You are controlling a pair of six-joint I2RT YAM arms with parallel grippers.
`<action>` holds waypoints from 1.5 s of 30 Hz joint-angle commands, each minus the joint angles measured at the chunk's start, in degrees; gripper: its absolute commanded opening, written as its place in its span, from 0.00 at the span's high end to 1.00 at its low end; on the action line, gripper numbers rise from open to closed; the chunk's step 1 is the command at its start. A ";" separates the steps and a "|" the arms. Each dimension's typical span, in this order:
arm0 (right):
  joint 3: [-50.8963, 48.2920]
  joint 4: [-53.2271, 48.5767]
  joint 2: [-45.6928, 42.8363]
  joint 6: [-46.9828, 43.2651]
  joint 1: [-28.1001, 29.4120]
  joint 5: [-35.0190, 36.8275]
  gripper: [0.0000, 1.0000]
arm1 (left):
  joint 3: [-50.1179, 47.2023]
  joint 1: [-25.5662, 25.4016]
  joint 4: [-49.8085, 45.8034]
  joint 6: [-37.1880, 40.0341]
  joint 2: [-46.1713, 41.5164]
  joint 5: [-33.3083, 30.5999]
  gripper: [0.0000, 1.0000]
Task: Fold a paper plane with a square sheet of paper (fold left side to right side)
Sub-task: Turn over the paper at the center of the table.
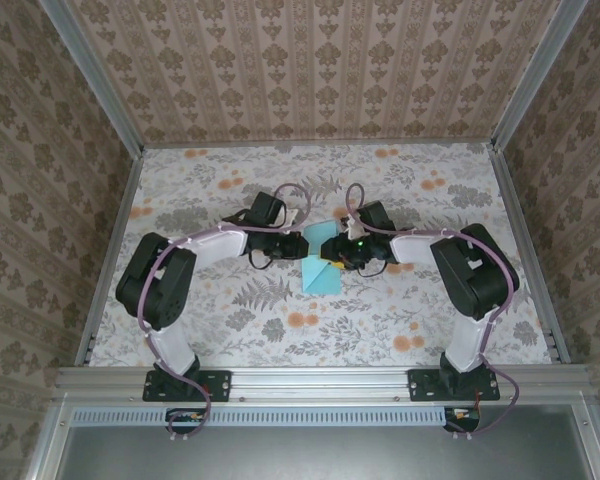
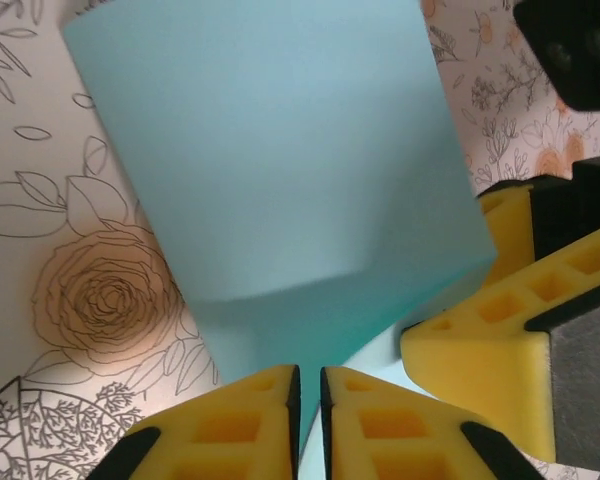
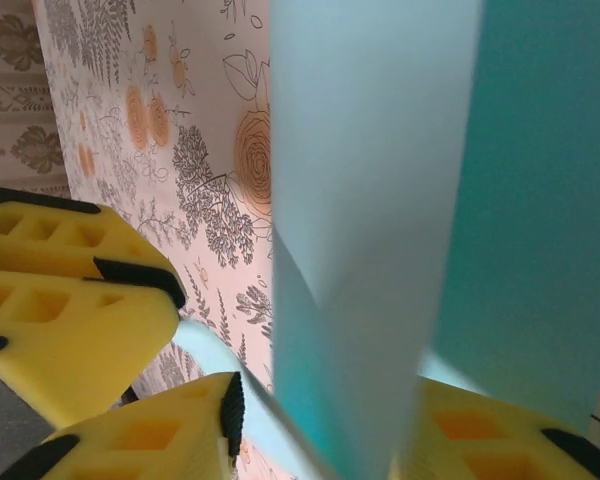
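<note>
1 square sheet of paper (image 1: 321, 272), cyan, mid-table (image 1: 410, 300), partly folded, with part of it lifted off the surface. 2 grippers on it, nose to nose over its far half. left gripper (image 2: 308, 415): both yellow fingers pressed together on the sheet's edge, only a sliver between them. right gripper (image 3: 325, 425): 2 fingers apart, straddling a raised flap; doesn't look pinched yet, though it's hard to be sure this close. Near edge of the sheet lies flat, facing the arm bases
</note>
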 commanded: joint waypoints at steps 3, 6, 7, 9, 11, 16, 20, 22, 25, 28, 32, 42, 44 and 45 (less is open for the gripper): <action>1.40 4.15 -0.54 0.45 -0.18 -1.62 0.85 | -1.72 2.63 2.77 -2.10 -4.80 1.59 0.70; 1.50 5.39 -2.62 -0.15 -1.27 -1.86 0.97 | -2.58 4.21 3.24 -3.18 -8.49 2.06 0.56; 1.50 5.70 -3.58 -0.51 -1.84 -2.08 0.98 | -2.85 4.80 3.57 -3.75 -9.68 2.28 0.52; 1.91 5.99 -5.91 -1.84 -3.17 -3.17 0.99 | -4.14 6.18 4.81 -5.24 -13.13 2.96 0.41; 2.52 6.54 -8.26 -3.11 -4.64 -5.43 0.99 | -5.60 8.28 6.31 -6.97 -16.24 3.67 0.32; 6.05 7.91 -14.48 -6.72 -8.58 -13.27 0.98 | -9.85 12.45 15.25 -14.35 -25.17 10.50 0.06; 10.71 8.34 -17.45 -8.21 -9.68 -18.20 0.98 | -9.63 13.05 20.47 -18.64 -28.75 15.72 0.00; 13.08 9.27 -17.87 -7.64 -9.59 -20.26 0.98 | -9.42 12.77 25.30 -21.72 -29.13 18.82 0.00; 16.36 9.91 -18.05 -6.58 -9.09 -22.42 0.98 | -8.56 11.83 31.28 -25.09 -28.57 22.04 0.00; 18.77 9.80 -18.13 -6.04 -7.97 -23.15 0.98 | -6.75 10.17 32.13 -25.25 -27.67 23.05 0.00; 20.74 10.14 -18.04 -5.19 -6.53 -23.63 0.98 | -5.06 8.22 34.72 -25.90 -26.30 24.05 0.00; 19.88 15.52 -18.08 -0.34 -5.21 -23.84 0.98 | -2.80 7.24 37.37 -26.74 -24.45 24.84 0.17; 19.41 15.13 -18.15 -0.51 -5.21 -23.30 0.96 | -2.71 7.26 37.37 -26.43 -24.89 24.71 0.28; 19.22 14.90 -18.08 -0.61 -5.29 -23.05 0.96 | -2.70 7.21 37.25 -26.24 -25.08 24.58 0.34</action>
